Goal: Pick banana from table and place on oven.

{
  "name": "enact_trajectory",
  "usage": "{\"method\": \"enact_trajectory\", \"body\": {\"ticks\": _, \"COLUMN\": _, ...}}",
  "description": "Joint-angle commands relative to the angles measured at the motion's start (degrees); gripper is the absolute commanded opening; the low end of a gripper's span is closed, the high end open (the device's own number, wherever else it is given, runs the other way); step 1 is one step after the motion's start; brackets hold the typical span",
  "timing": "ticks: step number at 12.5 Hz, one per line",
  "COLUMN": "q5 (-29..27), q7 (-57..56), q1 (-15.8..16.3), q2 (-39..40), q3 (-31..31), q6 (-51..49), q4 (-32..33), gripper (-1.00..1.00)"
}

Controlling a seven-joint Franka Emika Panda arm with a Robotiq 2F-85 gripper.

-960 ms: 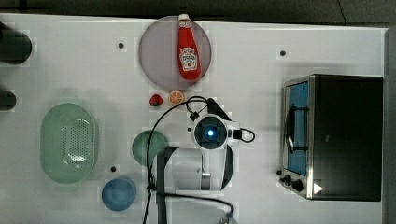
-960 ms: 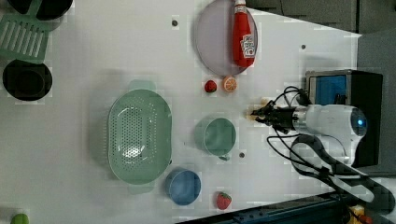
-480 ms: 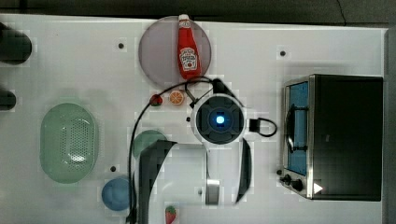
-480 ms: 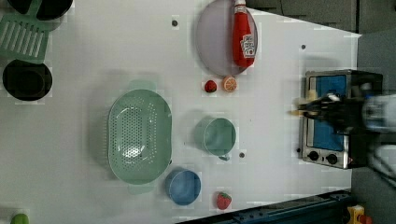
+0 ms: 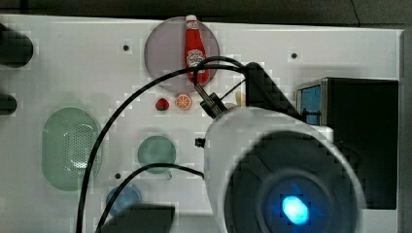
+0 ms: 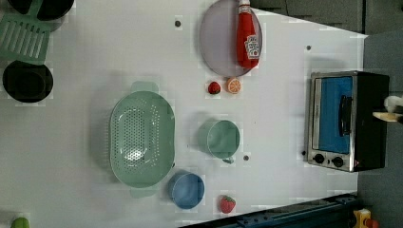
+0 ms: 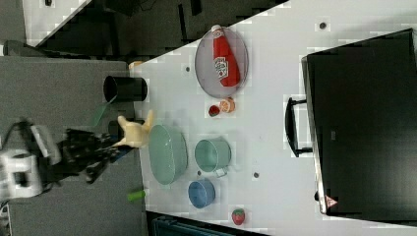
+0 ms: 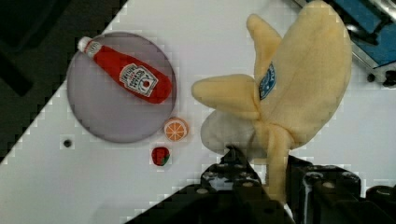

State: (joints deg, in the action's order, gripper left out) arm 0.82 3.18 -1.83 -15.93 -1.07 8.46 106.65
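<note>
My gripper (image 8: pixel 268 175) is shut on the banana (image 8: pixel 299 79), a pale yellow plush with peel flaps and a blue sticker. Its black fingers (image 8: pixel 233 163) pinch one hanging flap. The banana (image 7: pixel 134 132) hangs high above the white table (image 7: pixel 275 69), with the gripper (image 7: pixel 114 143) above it. In the top view, the arm's body looms large and a bit of the banana (image 5: pixel 240 99) peeks out beside it, left of the oven (image 5: pixel 364 141). In the left view, the banana's tip (image 6: pixel 387 115) shows at the right edge, past the oven (image 6: pixel 368 118). The oven's black top (image 7: pixel 369 123) is bare.
A ketchup bottle (image 5: pixel 195 48) lies on a grey plate (image 5: pixel 165 48). An orange slice (image 5: pixel 183 101) and a strawberry (image 5: pixel 162 104) sit just below it. A green colander (image 6: pixel 141 137), a green cup (image 6: pixel 219 138), a blue bowl (image 6: pixel 186 190) and another strawberry (image 6: pixel 227 204) stand on the table.
The arm has risen toward the top camera, carrying the banana. It now looms large in the top view and has nearly left the left view.
</note>
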Motion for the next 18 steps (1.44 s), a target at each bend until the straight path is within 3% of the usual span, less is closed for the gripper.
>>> {"method": "enact_trajectory", "body": {"ticks": 1, "q5": 0.28, "q7": -1.66, "q1": -0.71, "q2": 7.25, "q3": -4.37, "q6": -1.41, "q4": -0.7, "gripper": -0.58}}
{"method": "enact_trajectory", "body": {"ticks": 5, "q5": 0.81, "q7": -15.4, "q1": -2.47, "q2": 13.49, "q3": -14.46, "q6": 0.99, "q4": -3.57, "gripper": -0.58}}
{"method": "enact_trajectory", "body": {"ticks": 10, "q5": 0.72, "q7": -39.89, "q1": -3.9, "q2": 21.4, "q3": -29.47, "q6": 13.09, "q4": -4.23, "gripper": -0.58}}
{"method": "enact_trajectory", "body": {"ticks": 14, "q5": -1.45, "q7": -44.73, "q1": -4.14, "q2": 27.32, "q3": -33.83, "q6": 13.27, "q4": -4.15, "gripper": -0.53}}
{"method": "enact_trajectory", "body": {"ticks": 18, "q5": -1.92, "q7": -44.73, "q1": -4.14, "q2": 29.12, "q3": -33.81, "q6": 15.3, "q4": -4.11, "gripper": 0.34}}
